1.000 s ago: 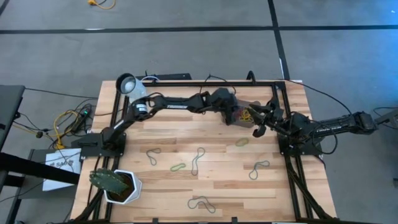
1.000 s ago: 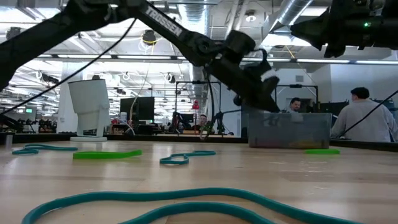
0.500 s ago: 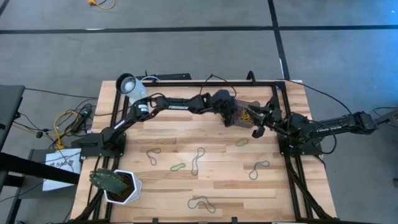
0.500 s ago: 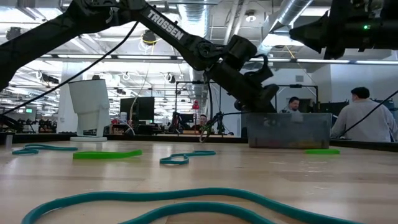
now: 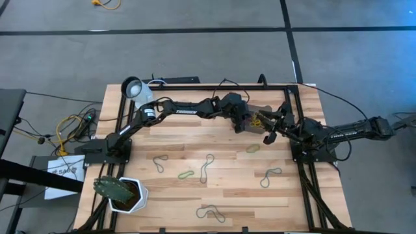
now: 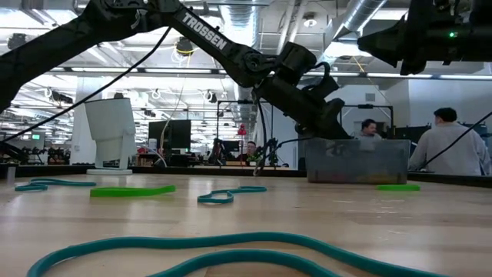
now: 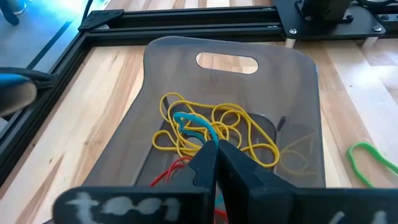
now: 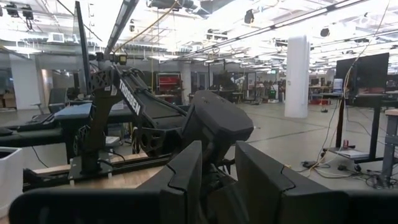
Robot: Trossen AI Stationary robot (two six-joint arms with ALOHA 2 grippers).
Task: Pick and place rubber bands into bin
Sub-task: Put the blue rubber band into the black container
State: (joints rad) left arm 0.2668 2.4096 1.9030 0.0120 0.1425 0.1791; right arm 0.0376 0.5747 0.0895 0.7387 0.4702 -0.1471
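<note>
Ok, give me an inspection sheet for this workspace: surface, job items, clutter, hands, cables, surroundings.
Surface: wooden slat table inside a black frame.
Job's things: bin at the far side holds yellow and red rubber bands; loose rubber bands lie on the table, one green band just beside the bin.
Clutter: white lamp-like object at the far left corner; white plant pot at the near left edge.
Hands: left hand shut, over the bin; right hand open, at the bin's right side, holding nothing seen.
Cables: bundle on the floor left of the table.
Surroundings: people beyond the table.
</note>
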